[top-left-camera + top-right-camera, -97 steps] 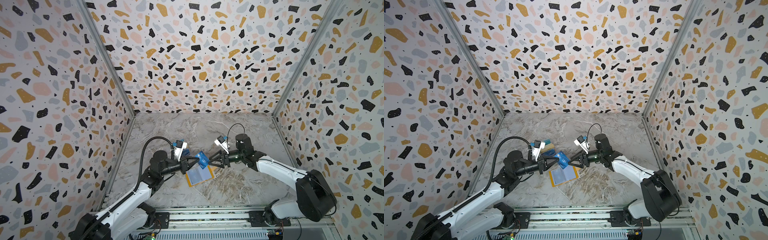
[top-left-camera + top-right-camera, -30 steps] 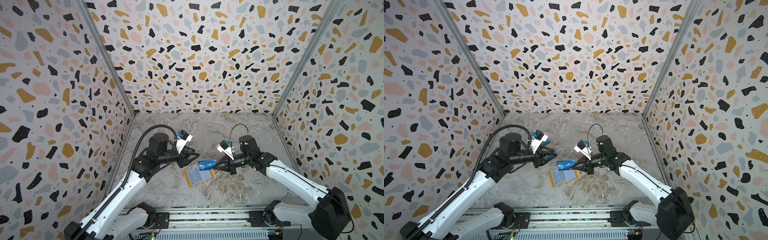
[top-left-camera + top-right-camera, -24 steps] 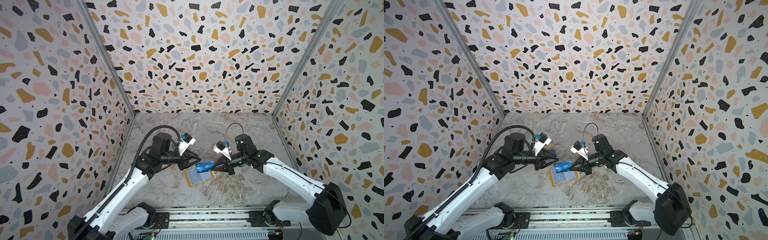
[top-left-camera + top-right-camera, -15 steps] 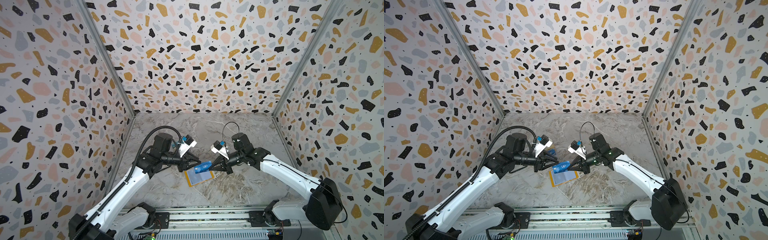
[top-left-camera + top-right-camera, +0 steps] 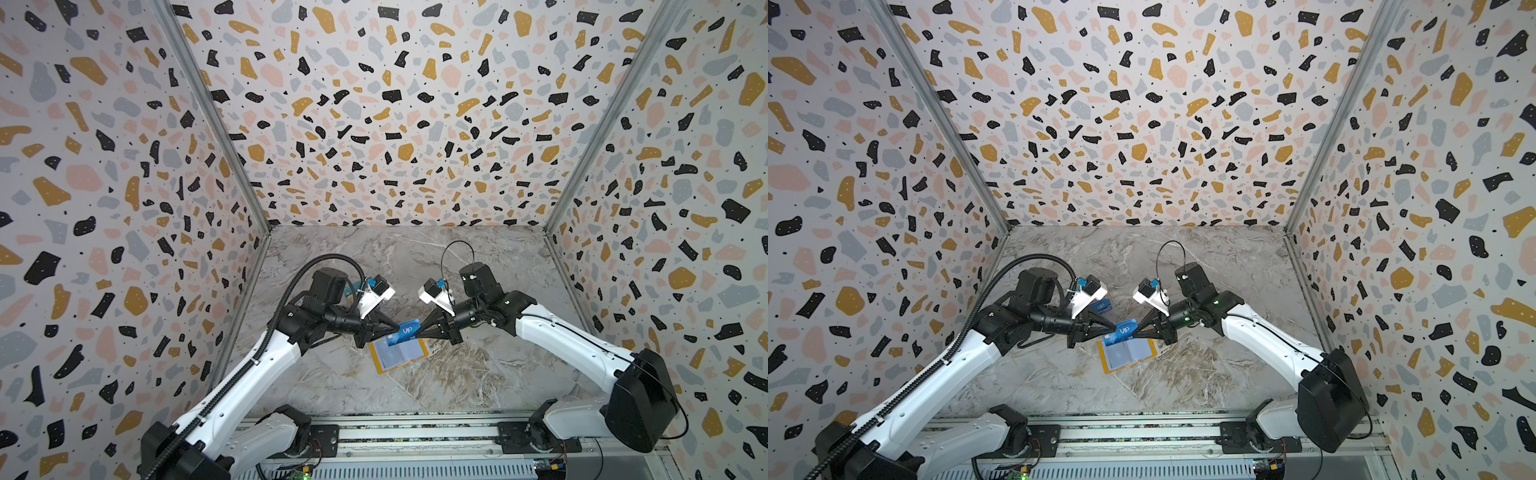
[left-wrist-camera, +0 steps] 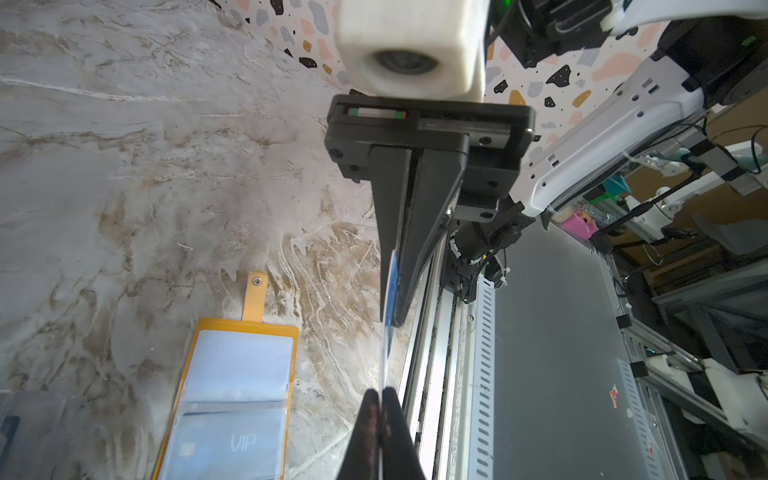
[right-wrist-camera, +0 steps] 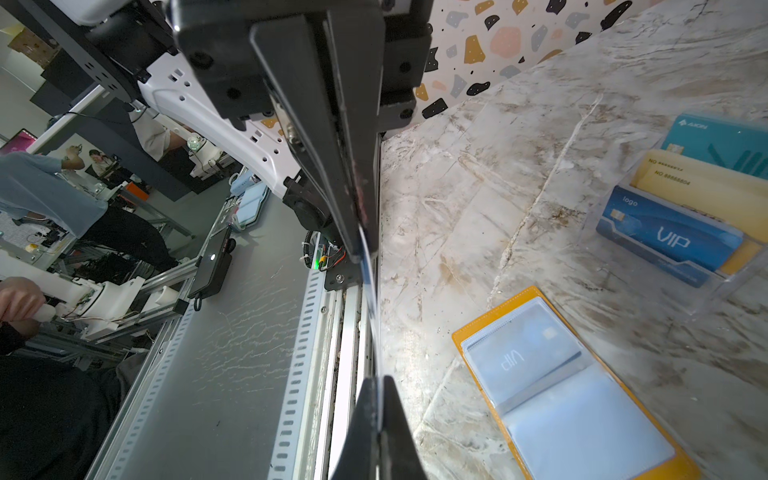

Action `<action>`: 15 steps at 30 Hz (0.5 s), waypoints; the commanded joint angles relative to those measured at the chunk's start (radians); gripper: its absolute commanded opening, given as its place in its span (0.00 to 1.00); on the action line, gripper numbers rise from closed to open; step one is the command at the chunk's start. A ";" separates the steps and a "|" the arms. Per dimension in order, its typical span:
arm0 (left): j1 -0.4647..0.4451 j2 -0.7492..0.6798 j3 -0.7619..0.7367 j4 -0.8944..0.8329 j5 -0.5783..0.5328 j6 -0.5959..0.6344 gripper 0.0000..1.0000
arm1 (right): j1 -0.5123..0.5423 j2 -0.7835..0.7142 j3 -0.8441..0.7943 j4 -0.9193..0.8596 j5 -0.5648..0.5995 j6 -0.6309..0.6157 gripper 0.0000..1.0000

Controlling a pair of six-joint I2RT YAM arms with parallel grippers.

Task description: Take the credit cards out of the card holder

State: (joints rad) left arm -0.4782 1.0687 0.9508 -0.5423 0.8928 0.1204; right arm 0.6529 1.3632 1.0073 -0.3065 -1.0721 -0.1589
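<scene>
Looks like a mid-air hand-over. Pinches one blue card [image 5: 405, 331], lettered VIP, from both ends: left gripper [image 5: 392, 330] clamped on one short end, right gripper [image 5: 422, 331] clamped on the other. Hangs raised off the table [image 5: 332, 374], close to the open card holder [image 5: 399, 353] lying flat there. Shows edge-on in both wrist views, a thin line between two pairs of closed tips.

Leaves a sleeved card [image 7: 519, 357] inside a clear pocket of the holder. Finds other cards [image 7: 698, 178], teal, beige and blue, standing in a clear tray [image 7: 685, 266] near the holder.

Calls next, probably, for letting go on one side only, likely the right, then carrying the card to the tray with the left. Risks a bent or dropped card if both pull or both release. Then back for the sleeved card.
</scene>
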 commanded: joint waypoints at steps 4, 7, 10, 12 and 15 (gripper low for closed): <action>-0.002 0.009 0.026 0.009 0.020 0.020 0.00 | -0.012 -0.012 0.035 0.016 0.040 0.006 0.12; -0.002 0.010 0.026 0.022 -0.036 0.019 0.00 | -0.030 -0.031 0.017 0.040 0.116 0.039 0.45; 0.006 0.015 0.023 0.043 -0.109 0.020 0.00 | -0.049 -0.052 -0.006 0.056 0.180 0.065 0.56; 0.027 0.023 0.022 0.043 -0.122 0.058 0.00 | -0.052 -0.067 -0.021 0.067 0.223 0.080 0.62; 0.083 0.029 -0.008 0.103 -0.158 0.075 0.00 | -0.053 -0.081 -0.038 0.083 0.286 0.103 0.67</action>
State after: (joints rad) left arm -0.4335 1.0943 0.9501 -0.5175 0.7906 0.1581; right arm 0.5999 1.3239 0.9791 -0.2501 -0.8696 -0.0875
